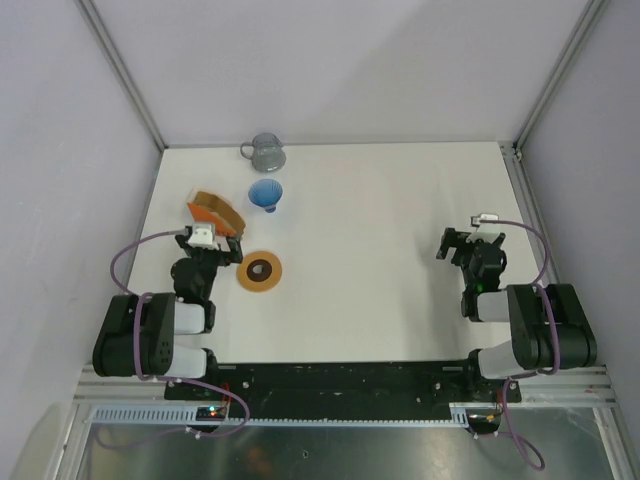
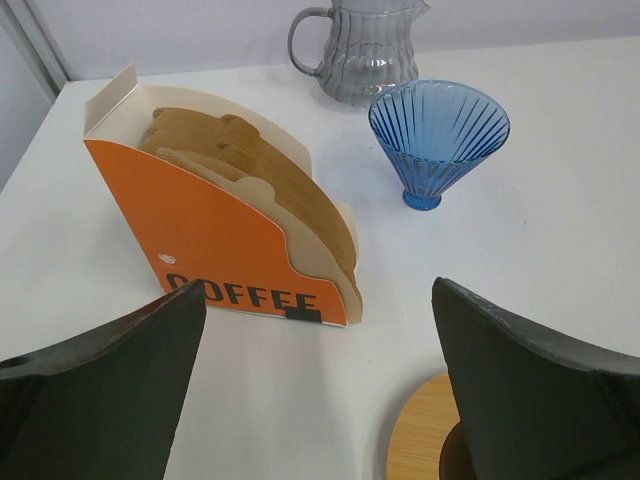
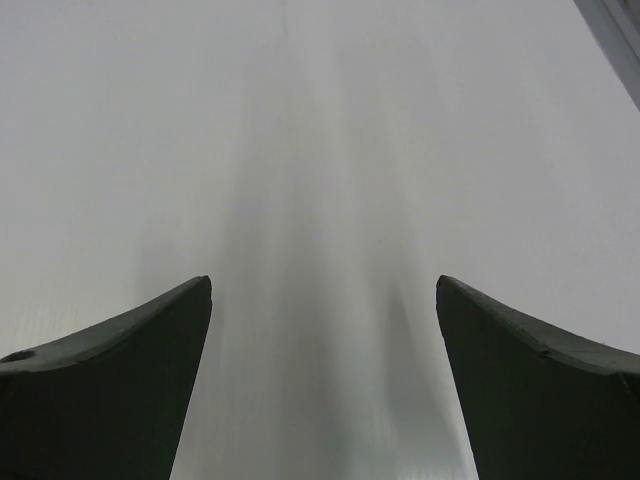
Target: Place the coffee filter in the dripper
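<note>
Now the left tool (image 2: 320, 290) spread wide, empty, facing the orange cardboard holder (image 2: 200, 240), thin light-brown paper coffee filter (image 2: 270, 190) standing inside it, translucent blue ribbed cone dripper (image 2: 438, 130) upright beside on white tabletop (image 2: 530, 250), right tool (image 3: 323, 282) gaping too.

Bright, even light, soft shadows; right wrist view hazy, perhaps defocused

The holder (image 2: 215, 235) hides most of the coffee filter (image 2: 298, 195), perhaps several stacked.
</note>
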Controlling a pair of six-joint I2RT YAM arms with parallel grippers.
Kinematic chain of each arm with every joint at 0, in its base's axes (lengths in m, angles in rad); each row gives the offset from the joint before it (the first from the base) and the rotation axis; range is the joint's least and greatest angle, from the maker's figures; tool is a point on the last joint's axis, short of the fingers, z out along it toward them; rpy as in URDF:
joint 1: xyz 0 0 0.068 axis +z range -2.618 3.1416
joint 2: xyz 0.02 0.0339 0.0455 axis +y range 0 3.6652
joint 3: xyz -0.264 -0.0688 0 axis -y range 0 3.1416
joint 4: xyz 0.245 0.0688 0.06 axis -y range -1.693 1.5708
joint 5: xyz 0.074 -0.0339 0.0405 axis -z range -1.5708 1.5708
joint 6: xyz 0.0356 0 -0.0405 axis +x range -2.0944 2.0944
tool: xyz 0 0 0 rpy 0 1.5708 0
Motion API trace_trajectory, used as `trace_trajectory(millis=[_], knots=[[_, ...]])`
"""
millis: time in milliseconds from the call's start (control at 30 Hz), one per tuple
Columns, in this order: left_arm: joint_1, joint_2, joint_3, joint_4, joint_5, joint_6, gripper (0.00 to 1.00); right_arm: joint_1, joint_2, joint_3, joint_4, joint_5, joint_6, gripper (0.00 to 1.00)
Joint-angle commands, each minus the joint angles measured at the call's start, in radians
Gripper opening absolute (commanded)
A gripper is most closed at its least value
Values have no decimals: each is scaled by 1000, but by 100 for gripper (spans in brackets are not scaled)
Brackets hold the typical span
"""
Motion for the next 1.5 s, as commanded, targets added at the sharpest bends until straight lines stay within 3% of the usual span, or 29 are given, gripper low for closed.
trace_trajectory(millis=[0,100,233,300,533,767,900,1100,1333,1467], knots=[[2,1,-4,45,29,25,100,50,-58,1,45,92,-38,100],[3,-7,-8,55,51,30,100,78,-128,21,-40,147,-55,100],[28,-114,78,-172,64,4,100,136,-241,48,-134,195,-73,99],[46,-144,134,-289,85,-12,99,143,-295,55,-150,144,-23,99],[100,-305,195,-436,211,-11,96,175,-383,134,-275,-6,99,99],[81,-278,511,-840,480,44,89,278,-452,182,-395,-41,51,99],[-65,-116,834,-1168,345,161,87,289,-447,195,-410,-86,61,99],[-223,197,1207,-1354,115,264,87,296,-412,211,-423,-127,40,99],[-261,655,1769,-1576,-60,326,91,296,-393,211,-453,-113,-6,99],[-262,825,1982,-1636,-64,442,94,297,-385,211,-470,-113,-16,99]])
